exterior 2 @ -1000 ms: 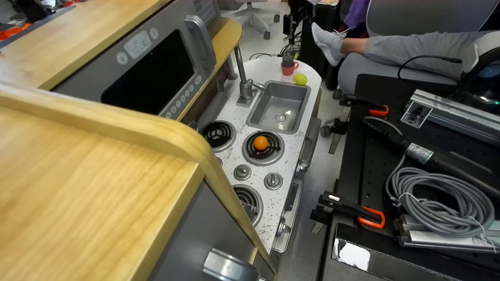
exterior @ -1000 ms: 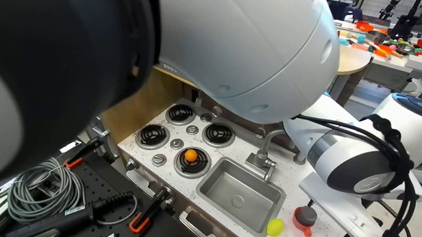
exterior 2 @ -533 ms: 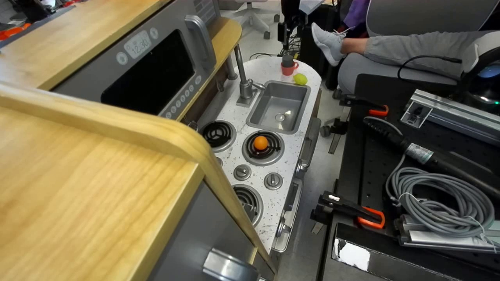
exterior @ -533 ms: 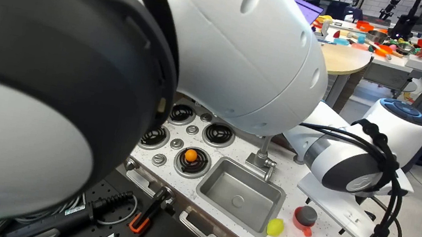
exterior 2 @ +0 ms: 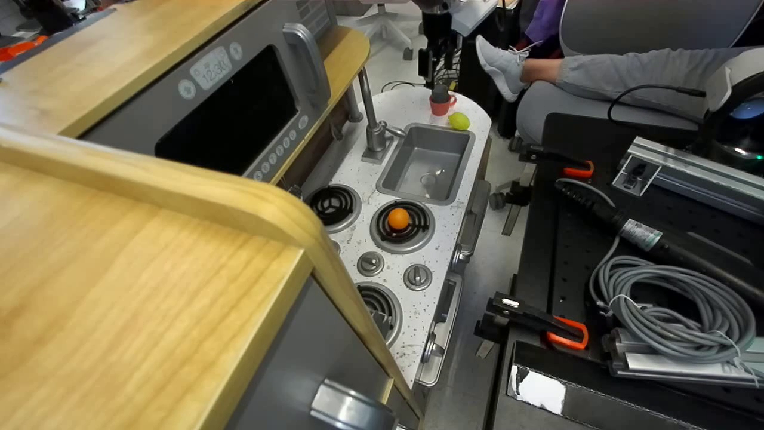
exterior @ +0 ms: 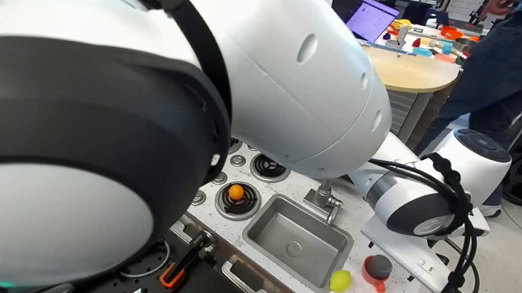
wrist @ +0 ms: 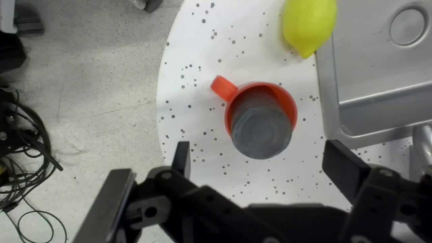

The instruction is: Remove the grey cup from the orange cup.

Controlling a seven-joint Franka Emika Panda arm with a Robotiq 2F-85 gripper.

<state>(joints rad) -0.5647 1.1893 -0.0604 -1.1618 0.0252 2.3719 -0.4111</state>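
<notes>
The grey cup (wrist: pixel 261 133) is dark grey and sits inside the orange cup (wrist: pixel 285 101), its closed round end up. In both exterior views the grey cup (exterior: pixel 380 267) (exterior 2: pixel 440 94) sticks out above the orange cup (exterior: pixel 369 278) (exterior 2: pixel 440 108), which stands on the white counter. Its handle points away from my gripper in the wrist view. My gripper (wrist: pixel 260 163) is open and empty, fingers wide apart, one to each side of the cups and not touching them. In an exterior view the gripper (exterior 2: pixel 437 71) is above and just behind the cups.
A yellow-green lemon (wrist: pixel 308 25) lies beside the cups at the sink's rim (wrist: pixel 327 101). The faucet (exterior 2: pixel 376 134) stands behind the sink. An orange ball (exterior: pixel 236 192) is on a burner. The counter's rounded edge (wrist: pixel 158 98) is close to the cups.
The arm has moved closer to the cups; in an exterior view my gripper has come lower and left. The cups, lemon and ball have not moved. A person has walked into the background.
</notes>
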